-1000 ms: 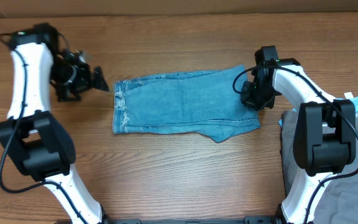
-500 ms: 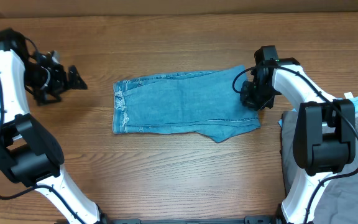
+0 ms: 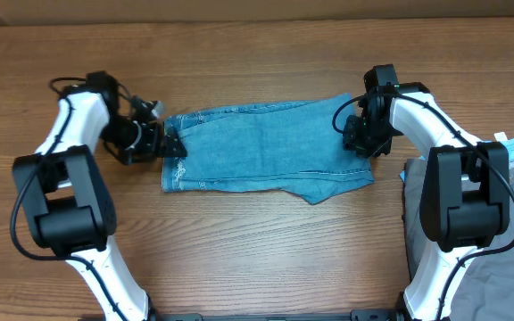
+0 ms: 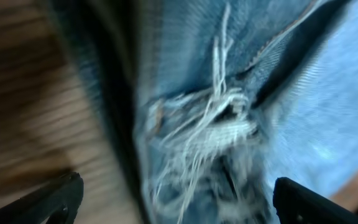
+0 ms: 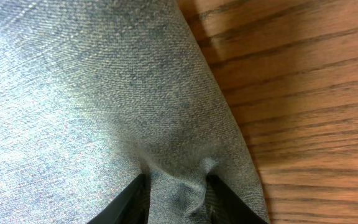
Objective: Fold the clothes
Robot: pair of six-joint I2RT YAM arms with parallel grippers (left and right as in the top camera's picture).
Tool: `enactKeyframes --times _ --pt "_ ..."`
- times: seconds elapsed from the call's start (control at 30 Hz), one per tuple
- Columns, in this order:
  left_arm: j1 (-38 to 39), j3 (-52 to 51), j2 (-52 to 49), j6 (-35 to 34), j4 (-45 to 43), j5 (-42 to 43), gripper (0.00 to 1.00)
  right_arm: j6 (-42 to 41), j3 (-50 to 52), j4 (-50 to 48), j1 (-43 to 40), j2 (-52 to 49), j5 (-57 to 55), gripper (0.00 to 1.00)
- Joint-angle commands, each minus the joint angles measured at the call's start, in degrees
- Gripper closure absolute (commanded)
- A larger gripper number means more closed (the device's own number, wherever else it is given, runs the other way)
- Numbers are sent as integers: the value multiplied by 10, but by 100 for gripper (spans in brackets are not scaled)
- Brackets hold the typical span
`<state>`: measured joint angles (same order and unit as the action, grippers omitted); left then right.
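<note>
The left gripper (image 3: 168,144) sits at the left end of the jeans (image 3: 261,147), over their frayed hems (image 4: 211,127). Its 2 fingers are spread wide and hold nothing. The jeans lie flat in the middle of the table (image 3: 257,259), folded into 1 long band. At their right end the right gripper (image 3: 364,141) stands narrow, with a pucker of denim between its fingertips (image 5: 129,200). Whether it pinches the cloth, I cannot tell.
</note>
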<state>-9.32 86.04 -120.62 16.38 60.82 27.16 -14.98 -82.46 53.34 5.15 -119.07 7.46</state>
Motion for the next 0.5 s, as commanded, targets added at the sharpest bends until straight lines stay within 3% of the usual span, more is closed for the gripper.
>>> enactKeyframes --times 0.0,0.23,0.33,0.4,0.47 --pt "18 -39 9 -10 -27 -46 0 0 27 -3 0 -58 -18 67" --pt "39 -124 9 -78 -113 -46 0 0 27 -3 0 -58 -18 67" --pt "49 -141 9 -83 -131 -15 29 -1 27 1 0 -58 -18 67" --pt "52 -141 9 -91 -131 -12 54 -1 27 4 0 -58 -18 67" --pt "52 -139 9 -100 -125 -19 66 -1 27 8 0 -58 -18 68"
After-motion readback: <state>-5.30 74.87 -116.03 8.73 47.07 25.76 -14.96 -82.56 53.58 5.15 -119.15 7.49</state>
